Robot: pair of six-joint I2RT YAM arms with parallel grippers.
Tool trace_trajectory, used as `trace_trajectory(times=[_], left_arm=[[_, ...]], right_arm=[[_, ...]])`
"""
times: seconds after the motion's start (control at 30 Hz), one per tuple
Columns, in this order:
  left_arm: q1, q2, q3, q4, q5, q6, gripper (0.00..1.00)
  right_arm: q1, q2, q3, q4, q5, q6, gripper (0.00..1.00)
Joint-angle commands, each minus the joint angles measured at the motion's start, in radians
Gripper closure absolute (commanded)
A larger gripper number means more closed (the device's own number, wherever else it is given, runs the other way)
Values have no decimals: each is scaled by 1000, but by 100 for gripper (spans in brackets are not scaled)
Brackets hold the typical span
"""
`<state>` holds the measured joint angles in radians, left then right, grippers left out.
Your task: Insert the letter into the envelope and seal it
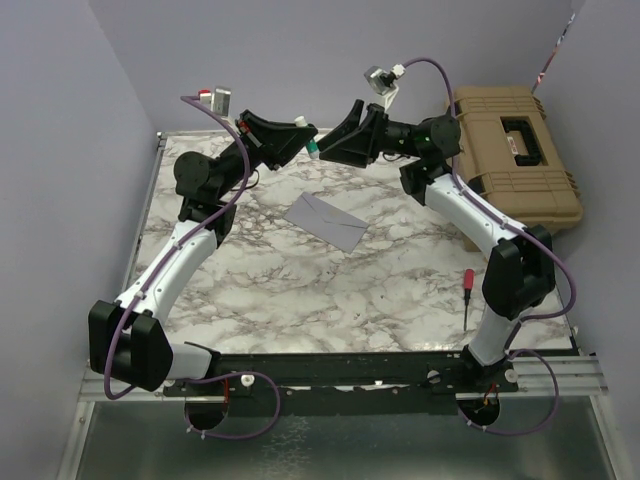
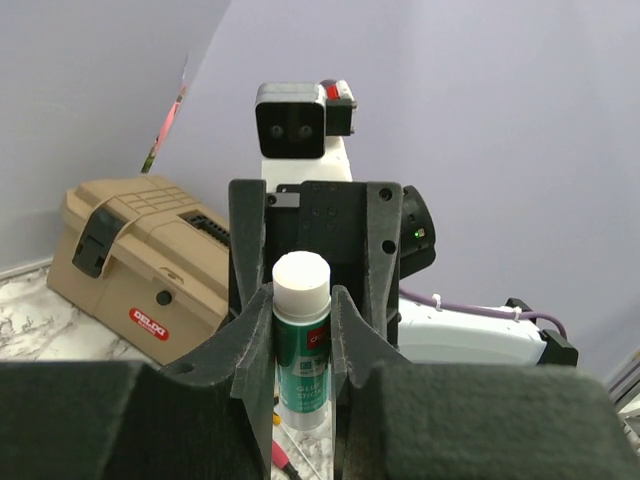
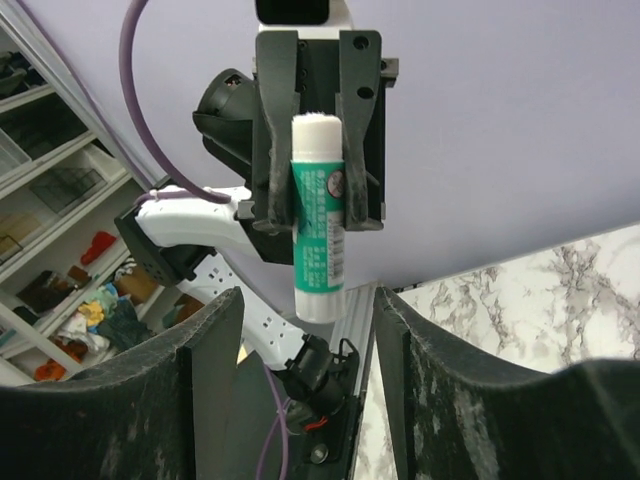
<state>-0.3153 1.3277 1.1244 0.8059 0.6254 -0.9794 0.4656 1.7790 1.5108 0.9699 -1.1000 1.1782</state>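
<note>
The grey-lavender envelope [image 1: 327, 221] lies flat on the marble table [image 1: 260, 280], flap side up, near the middle. The tan letter is not in view. My left gripper [image 1: 306, 143] is raised at the back and shut on a green glue stick [image 1: 312, 149] with a white cap. The left wrist view shows the stick [image 2: 301, 345] clamped between the fingers of that gripper [image 2: 301, 315]. My right gripper [image 1: 335, 142] faces it, open. In the right wrist view the stick's [image 3: 318, 215] near end sits between the spread tips of the right gripper [image 3: 310, 300], untouched.
A tan toolbox [image 1: 515, 150] stands at the back right and shows in the left wrist view [image 2: 140, 265]. A red-handled screwdriver [image 1: 466, 292] lies near the right arm's base. Lavender walls close the back and sides.
</note>
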Motion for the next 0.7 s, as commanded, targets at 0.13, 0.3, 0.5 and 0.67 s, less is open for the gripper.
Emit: trace_trajectory(times=[0.13,0.3,0.5,0.67], left_arm=[[0,-17,-20,35,-15,-5,100],[1,-25,-20,35,-32,0,100],[1,-32,-25,35,-42,0,100],[2,-44,-40,18,-87,16,100]], right_arm=[[34,6,51,-95,-32,-77,51],[36,-4,40,-119,-27,-103,52],[42,-5,62,-204,-23,-159,80],[79,-47,126,-654,93,-582,99]])
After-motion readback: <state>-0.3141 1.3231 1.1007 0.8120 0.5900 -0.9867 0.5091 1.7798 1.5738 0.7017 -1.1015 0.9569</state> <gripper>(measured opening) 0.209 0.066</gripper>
